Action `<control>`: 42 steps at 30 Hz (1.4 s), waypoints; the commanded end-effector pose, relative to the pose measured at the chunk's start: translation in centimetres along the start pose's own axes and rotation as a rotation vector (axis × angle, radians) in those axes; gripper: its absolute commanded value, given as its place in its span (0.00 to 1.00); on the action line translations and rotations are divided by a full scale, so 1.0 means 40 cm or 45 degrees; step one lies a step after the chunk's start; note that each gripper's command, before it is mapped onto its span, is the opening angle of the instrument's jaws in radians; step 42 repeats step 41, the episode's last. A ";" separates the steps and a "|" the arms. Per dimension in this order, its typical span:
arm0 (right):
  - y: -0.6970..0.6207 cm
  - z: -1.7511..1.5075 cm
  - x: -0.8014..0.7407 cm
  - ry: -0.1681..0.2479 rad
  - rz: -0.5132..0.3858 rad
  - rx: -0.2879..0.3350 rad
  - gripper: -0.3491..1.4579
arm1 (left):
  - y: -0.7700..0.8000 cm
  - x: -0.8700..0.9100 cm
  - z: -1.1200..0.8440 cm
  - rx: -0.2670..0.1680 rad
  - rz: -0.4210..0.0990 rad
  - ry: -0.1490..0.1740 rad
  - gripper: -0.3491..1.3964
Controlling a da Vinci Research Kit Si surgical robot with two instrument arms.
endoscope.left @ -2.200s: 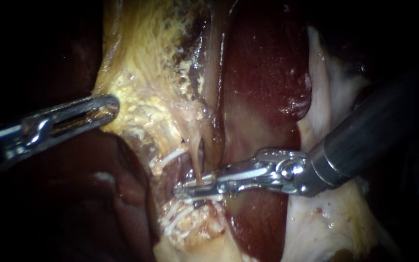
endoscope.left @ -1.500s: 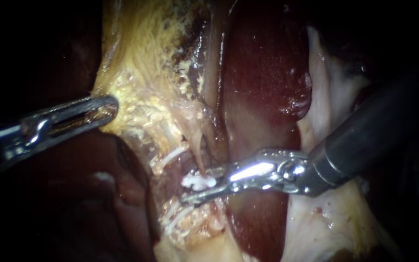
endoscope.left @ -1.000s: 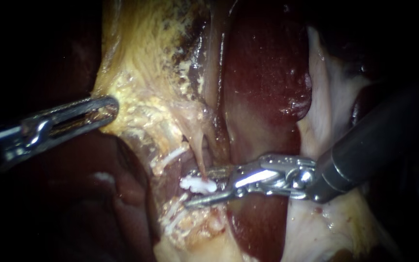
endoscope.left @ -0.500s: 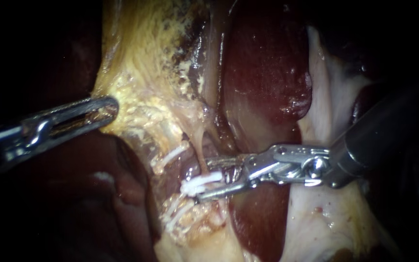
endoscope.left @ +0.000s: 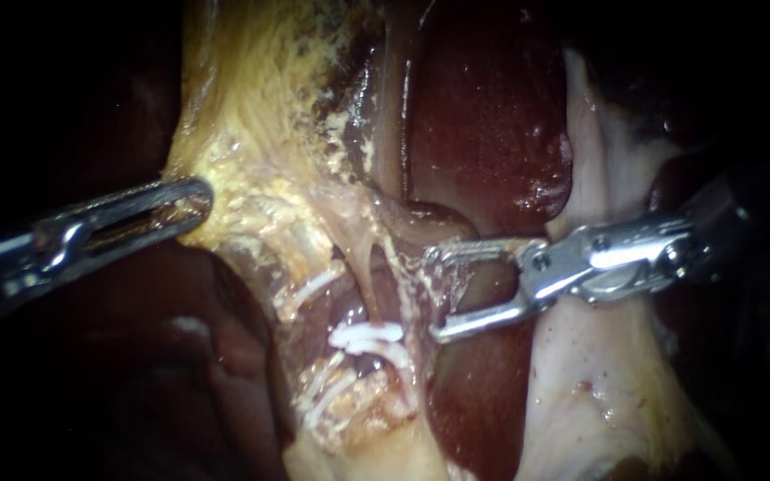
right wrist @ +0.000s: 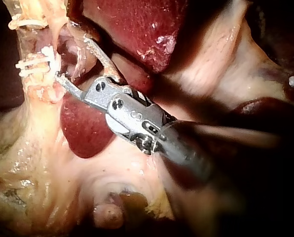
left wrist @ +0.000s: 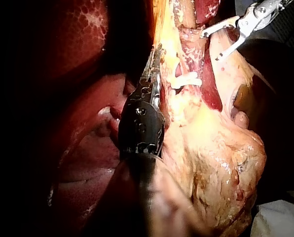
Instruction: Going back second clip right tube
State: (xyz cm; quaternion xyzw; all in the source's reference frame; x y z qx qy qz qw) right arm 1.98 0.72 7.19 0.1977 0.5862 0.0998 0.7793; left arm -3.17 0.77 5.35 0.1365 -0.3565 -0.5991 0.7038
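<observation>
A fresh white clip [endoscope.left: 367, 337] sits across the thin pale right tube [endoscope.left: 365, 267]; the right wrist view shows the same clip [right wrist: 36, 63]. My right instrument [endoscope.left: 438, 292] is just right of the clip and clear of it, its jaws open and empty; it also shows in its own wrist view [right wrist: 75, 61] and in the left wrist view [left wrist: 221, 37]. My left instrument [endoscope.left: 196, 198] is at the left, its jaws shut on the yellow fatty edge of the gallbladder [endoscope.left: 251, 116], also seen in the left wrist view [left wrist: 154, 61].
Another white clip [endoscope.left: 314, 287] lies on the tube to the left, and more white clips [endoscope.left: 323, 399] lie lower down. Dark red liver [endoscope.left: 492, 116] fills the background behind the tubes. Pale membrane [endoscope.left: 581, 383] hangs under the right instrument's shaft.
My right instrument's jaws opened, leaving the white clip on the right tube, then drew back to the right and slightly up. The left instrument has held still.
</observation>
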 end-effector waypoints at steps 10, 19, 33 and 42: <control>-0.0008 -0.0003 0.0006 0.019 0.005 0.002 0.52 | 0.0011 0.0039 0.0055 -0.011 -0.005 0.016 0.00; -0.0014 -0.0007 0.0005 0.021 0.003 0.012 0.52 | 0.0017 0.0146 0.0255 0.004 0.021 0.088 0.00; -0.0021 -0.0010 0.0011 0.022 0.003 0.018 0.52 | -0.0029 0.0181 0.0373 0.024 0.035 0.104 0.00; -0.0021 -0.0010 0.0013 0.022 0.004 0.018 0.53 | -0.0026 0.0180 0.0367 0.026 0.036 0.105 0.00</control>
